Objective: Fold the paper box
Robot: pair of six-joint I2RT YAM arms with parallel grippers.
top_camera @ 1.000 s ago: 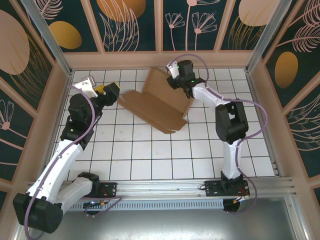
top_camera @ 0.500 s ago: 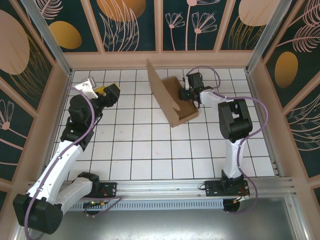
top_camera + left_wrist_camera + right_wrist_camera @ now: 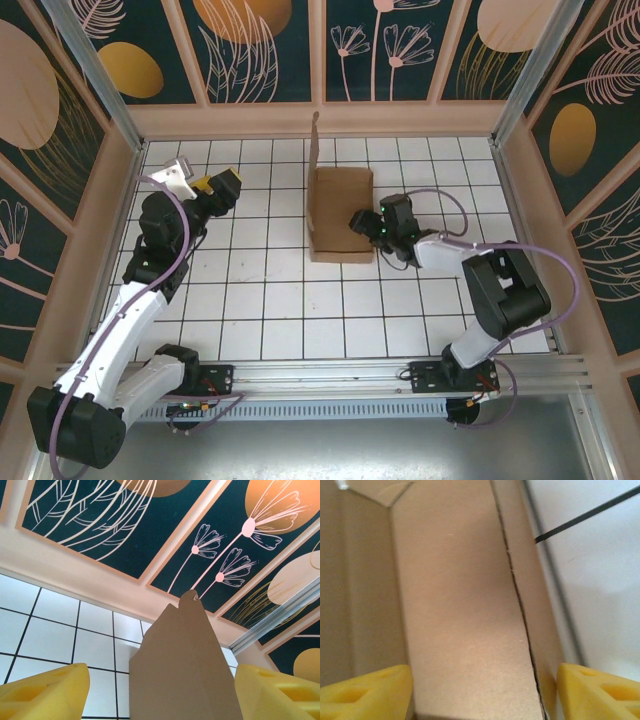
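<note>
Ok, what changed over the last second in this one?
The right gripper swung the paper box from a slanted sprawl to lie square on the table, with one panel standing upright on its left side. The gripper came from the far edge back to the box's right wall and opened, apparently letting go. The left gripper stayed open, parked at the left.

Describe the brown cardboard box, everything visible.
The plain brown cardboard box is matte, creased and part-folded: a rectangular panel lies flat on the white tiled table, one tall flap stands upright along its left edge. The right end effector sits at its right edge, open; contact is unclear.
</note>
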